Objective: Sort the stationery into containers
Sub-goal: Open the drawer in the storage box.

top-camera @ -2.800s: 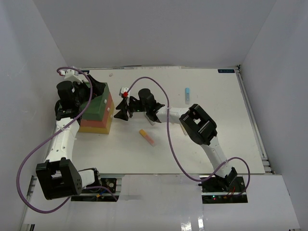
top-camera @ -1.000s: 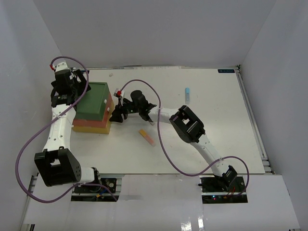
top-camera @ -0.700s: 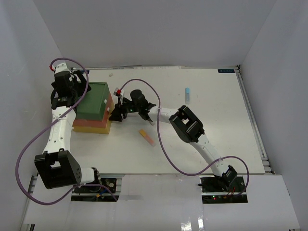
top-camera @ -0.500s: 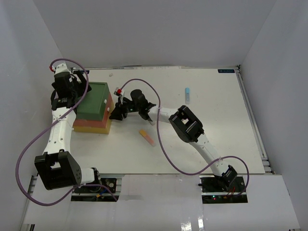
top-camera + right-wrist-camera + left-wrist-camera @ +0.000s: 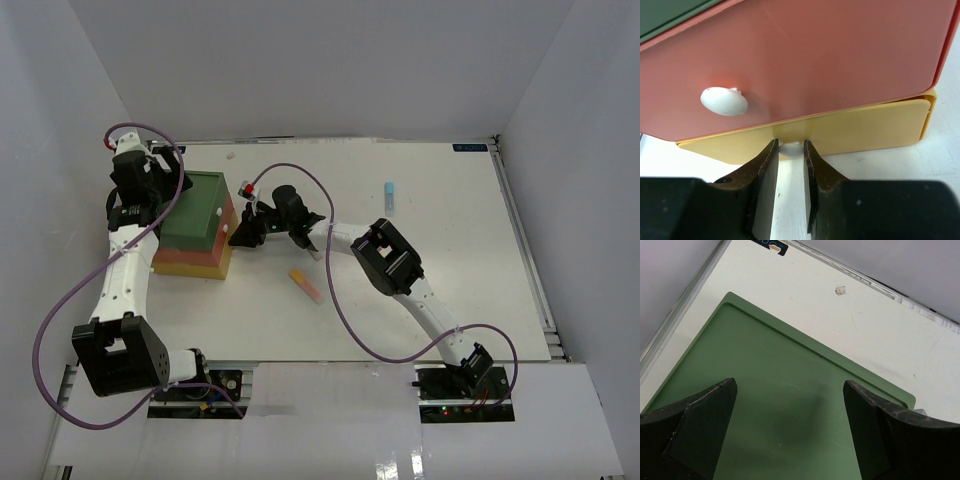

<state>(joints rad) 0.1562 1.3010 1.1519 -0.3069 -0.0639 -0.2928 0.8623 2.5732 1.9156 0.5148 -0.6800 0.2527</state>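
Nearest the arm bases, find an orange-and-pink marker [image 5: 306,284] loose on the white counter [image 5: 500,250], well apart from everything else. Judge it light, stiff and slick-barrelled, likely to roll; pinch across the middle of the barrel, not the ends. Further in, see the right jaws narrowed to a slit and pinching the small white knob [image 5: 790,148] of the yellow drawer [image 5: 865,127], lowest of 3 stacked bins [image 5: 195,222]. Expect an easy slide from the drawer but a light stack prone to dragging along, so pull straight and level; grip that smooth, rounded knob close to its neck. Just above, note the red drawer [image 5: 815,55] with its own knob [image 5: 724,101] untouched. Over the green top bin [image 5: 785,415], find the left jaws spread wide, holding nothing, well placed to steady the stack. Farthest back, spot 1 teal marker [image 5: 390,190] alone on the counter.
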